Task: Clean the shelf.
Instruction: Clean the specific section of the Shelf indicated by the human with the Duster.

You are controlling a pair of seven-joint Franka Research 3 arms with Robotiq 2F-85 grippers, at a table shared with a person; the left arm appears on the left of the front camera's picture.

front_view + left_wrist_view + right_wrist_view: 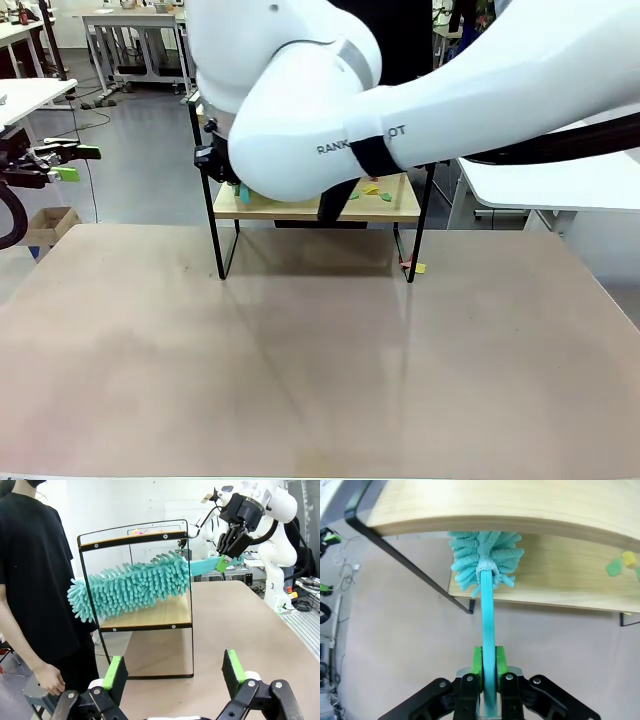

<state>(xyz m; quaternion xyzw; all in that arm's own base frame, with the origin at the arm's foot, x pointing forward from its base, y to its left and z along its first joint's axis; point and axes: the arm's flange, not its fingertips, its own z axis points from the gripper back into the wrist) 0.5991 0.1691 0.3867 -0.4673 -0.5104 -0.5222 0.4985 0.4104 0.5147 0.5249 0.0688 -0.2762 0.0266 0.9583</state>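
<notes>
Two boards made the shelf (162, 612), & the teal duster (130, 587) lay between them, its long way going front to back across the lower board. R gripper (488, 662), at the shelf's front, was squeezed on the duster's handle, so it was nearer. Colored scraps (614, 568) sat on that board, off to one side of the duster. L gripper (173, 667) hung wide w/ nothing in it, off past the shelf's end.

Tan tabletop (320, 370) across the lower frame. Cardboard box (52, 222) on the floor, middle left. Person in a black shirt (35, 570), left of the left wrist view.
</notes>
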